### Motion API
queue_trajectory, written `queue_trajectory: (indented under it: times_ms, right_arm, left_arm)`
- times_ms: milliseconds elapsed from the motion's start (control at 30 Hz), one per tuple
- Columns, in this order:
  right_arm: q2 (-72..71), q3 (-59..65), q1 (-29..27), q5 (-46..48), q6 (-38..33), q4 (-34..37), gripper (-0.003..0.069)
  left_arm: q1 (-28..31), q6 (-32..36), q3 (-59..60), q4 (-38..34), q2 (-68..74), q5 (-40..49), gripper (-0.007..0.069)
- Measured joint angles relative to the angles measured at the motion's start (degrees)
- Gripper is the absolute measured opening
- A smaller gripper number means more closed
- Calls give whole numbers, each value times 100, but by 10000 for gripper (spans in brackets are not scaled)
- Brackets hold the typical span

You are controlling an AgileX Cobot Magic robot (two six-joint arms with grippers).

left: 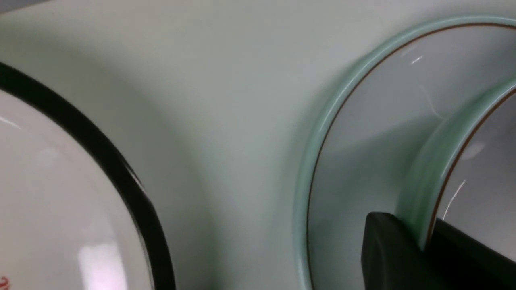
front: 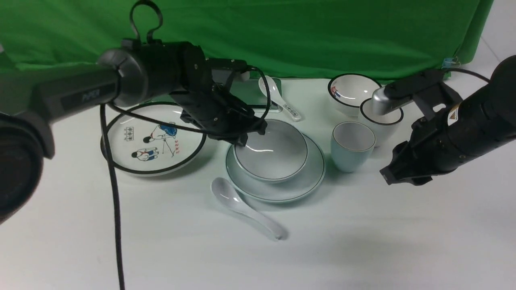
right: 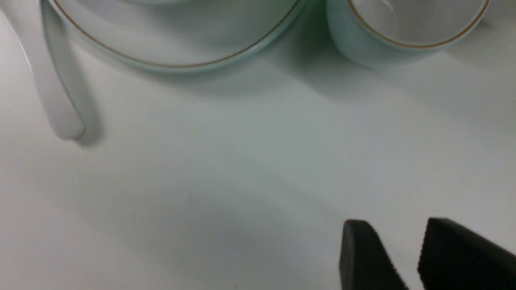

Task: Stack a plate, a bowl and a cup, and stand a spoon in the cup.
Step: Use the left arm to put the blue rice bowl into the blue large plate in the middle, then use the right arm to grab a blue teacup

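Observation:
The pale blue-green bowl [front: 274, 155] sits in the pale blue-green plate [front: 306, 183] at the table's middle. My left gripper [front: 242, 139] is shut on the bowl's left rim, one finger inside and one outside, as the left wrist view shows the gripper [left: 419, 231], bowl rim [left: 427, 177] and plate [left: 363, 133]. The pale cup [front: 352, 147] stands upright just right of the plate. The plain white spoon [front: 242, 205] lies in front of the plate. My right gripper [front: 387, 175] is open and empty, right of the cup. The right wrist view shows the gripper [right: 397, 237], cup [right: 403, 28], plate [right: 173, 44] and spoon handle [right: 56, 96].
A black-rimmed cartoon plate [front: 153, 139] lies left of the stack, also in the left wrist view [left: 60, 181]. A printed spoon [front: 278, 96], a black-rimmed white bowl [front: 352, 90] and a black-rimmed white cup [front: 383, 121] stand behind. A cable [front: 115, 201] hangs from the left arm.

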Motion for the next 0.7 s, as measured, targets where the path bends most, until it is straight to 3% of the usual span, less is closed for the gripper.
queue_trajectory:
  times_ms: [100,200,267,300,333,433,533,700]
  right_arm:
    - [43,-5,0,-309,0,0,259]
    - [272,-5,0,-940,95,0,279]
    - [471,-38,-29,-1237,273,0,337]
    - [516,-58,-35,-1260,290,0,344]
    - [685,-155,-87,-1272,419,2,404]
    - [1047,-477,-277,-1193,653,2,490]
    - [1293,-732,-422,-1156,835,2,505]
    - [1670,-1127,-507,-1151,1092,2,471]
  left_arm:
    - [-14,-13,-19,-20,50,0,8]
    - [-14,-7,-19,-20,87,39,92]
    - [-14,-84,-27,-15,44,33,181]
    - [-14,-92,-27,-15,19,23,189]
    - [-14,-162,-27,-9,-121,-18,246]
    - [-9,-219,-46,244,-762,-63,340]
    - [-9,-219,-72,555,-1492,-35,355]
    - [-9,-150,131,871,-2709,75,279]
